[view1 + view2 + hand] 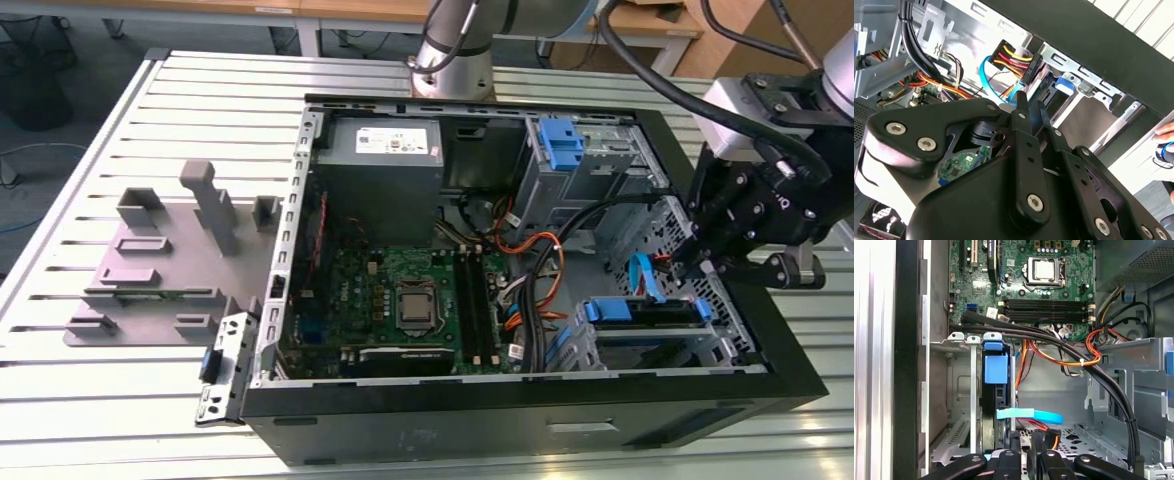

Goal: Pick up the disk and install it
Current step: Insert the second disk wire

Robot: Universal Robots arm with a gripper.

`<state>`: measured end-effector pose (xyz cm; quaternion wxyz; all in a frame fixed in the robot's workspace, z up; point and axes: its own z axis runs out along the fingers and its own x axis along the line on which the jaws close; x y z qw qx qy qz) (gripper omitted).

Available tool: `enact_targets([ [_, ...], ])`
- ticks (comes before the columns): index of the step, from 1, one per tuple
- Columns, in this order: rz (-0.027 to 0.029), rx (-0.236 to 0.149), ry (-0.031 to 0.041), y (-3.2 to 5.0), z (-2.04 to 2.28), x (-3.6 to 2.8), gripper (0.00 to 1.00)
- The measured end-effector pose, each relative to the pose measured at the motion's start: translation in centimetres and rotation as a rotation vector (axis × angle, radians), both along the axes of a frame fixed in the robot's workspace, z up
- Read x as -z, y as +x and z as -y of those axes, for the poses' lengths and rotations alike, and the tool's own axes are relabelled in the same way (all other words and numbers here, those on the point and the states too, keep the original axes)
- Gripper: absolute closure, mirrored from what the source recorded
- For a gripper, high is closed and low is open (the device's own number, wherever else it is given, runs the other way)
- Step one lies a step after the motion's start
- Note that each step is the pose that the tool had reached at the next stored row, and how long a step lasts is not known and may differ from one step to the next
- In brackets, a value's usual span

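Observation:
The disk sits edge-up in the lower drive bay at the front right corner of the open computer case, its blue carrier handle facing the case interior. In the first wrist view the disk shows as a dark slab behind that handle. My gripper hangs over the case's right wall, just above the bay. Its fingers stand close together with nothing seen between them. A blue data cable and a black power plug with coloured wires lie just beyond the fingertips.
The motherboard covers the left part of the case floor, with the grey power supply at the back. A bare blue bracket sits in the upper bay. Black cable bundles cross beside the bay. A grey fixture stands on the slatted table. A person's hand is nearby.

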<state>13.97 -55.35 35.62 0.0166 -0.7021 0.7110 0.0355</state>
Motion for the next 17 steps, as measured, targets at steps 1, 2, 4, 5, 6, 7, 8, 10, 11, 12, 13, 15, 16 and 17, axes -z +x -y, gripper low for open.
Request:
enact_targets([
  [1,0.0000,0.000,0.0000,0.05,0.00,0.00,0.76],
  [2,0.0000,0.000,-0.0001,0.06,0.00,0.00,0.76],
  [4,0.0000,0.000,0.0000,0.23,0.01,-0.01,0.76],
  [5,0.0000,0.000,0.0000,0.23,0.01,-0.02,0.76],
  [6,0.0000,0.000,-0.0001,0.23,0.01,-0.04,0.76],
  [7,0.0000,0.000,0.0001,0.23,0.01,-0.04,0.76],
  [8,0.0000,0.000,0.0001,0.23,0.01,-0.04,0.76],
  [10,0.0000,0.000,0.0000,0.23,0.00,-0.08,0.76],
  [11,0.0000,0.000,-0.0001,0.23,0.00,-0.08,0.76],
  [12,0.0000,0.000,-0.0002,0.24,0.00,-0.09,0.76],
  [13,0.0000,0.000,-0.0002,0.29,-0.01,-0.09,0.76],
  [15,0.0000,0.000,0.0003,0.43,0.00,-0.09,0.76],
  [16,0.0000,0.000,0.0007,0.49,-0.01,-0.07,0.76],
  [17,0.0000,0.000,0.0009,0.55,-0.02,-0.06,0.76],
])
